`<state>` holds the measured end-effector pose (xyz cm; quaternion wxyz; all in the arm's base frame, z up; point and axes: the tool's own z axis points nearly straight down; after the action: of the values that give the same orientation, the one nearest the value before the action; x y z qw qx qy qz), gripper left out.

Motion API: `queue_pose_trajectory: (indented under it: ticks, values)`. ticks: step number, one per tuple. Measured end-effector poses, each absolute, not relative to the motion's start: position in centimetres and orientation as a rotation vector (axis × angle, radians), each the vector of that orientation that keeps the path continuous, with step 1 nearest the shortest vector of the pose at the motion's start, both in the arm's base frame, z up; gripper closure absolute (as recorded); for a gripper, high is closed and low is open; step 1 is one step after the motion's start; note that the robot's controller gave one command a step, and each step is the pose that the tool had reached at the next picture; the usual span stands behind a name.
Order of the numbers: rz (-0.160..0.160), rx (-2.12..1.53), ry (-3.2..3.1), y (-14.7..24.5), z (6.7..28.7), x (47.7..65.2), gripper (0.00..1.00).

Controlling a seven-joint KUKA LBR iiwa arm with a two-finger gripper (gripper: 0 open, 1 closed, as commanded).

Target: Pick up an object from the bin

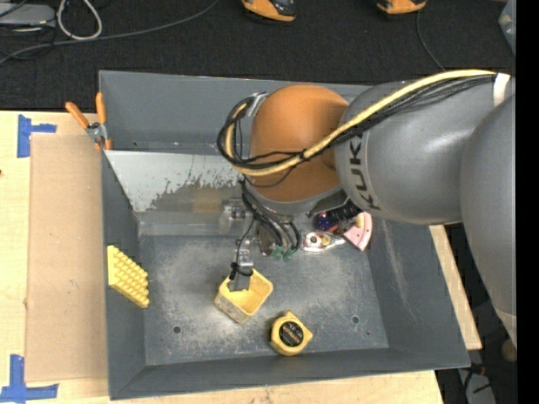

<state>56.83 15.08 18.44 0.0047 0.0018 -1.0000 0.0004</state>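
Presently: gripper (242, 274) down on yellow hollow block (246, 297), fingers drawn close, seemingly pinching its rim. Block sits on bin (354, 293) floor: reach done, lift outstanding. Yellow tape measure (290, 333) near, below-right of fingers; yellow ridged piece (128, 276) well left.

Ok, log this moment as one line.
stage: pincer down at yellow block | place: mid-floor of bin | near: yellow tape measure | left: yellow ridged piece
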Motion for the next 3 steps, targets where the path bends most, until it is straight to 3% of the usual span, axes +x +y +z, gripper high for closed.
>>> queue_pose_trajectory:
  ticks: [1,2,3]
  values:
    - [-0.001,0.000,-3.141,14.9,18.9,57.0,0.00]
    - [-0.001,0.072,-3.139,10.2,9.7,57.5,0.00]
    - [-0.004,0.077,-3.143,9.6,11.4,56.9,0.00]
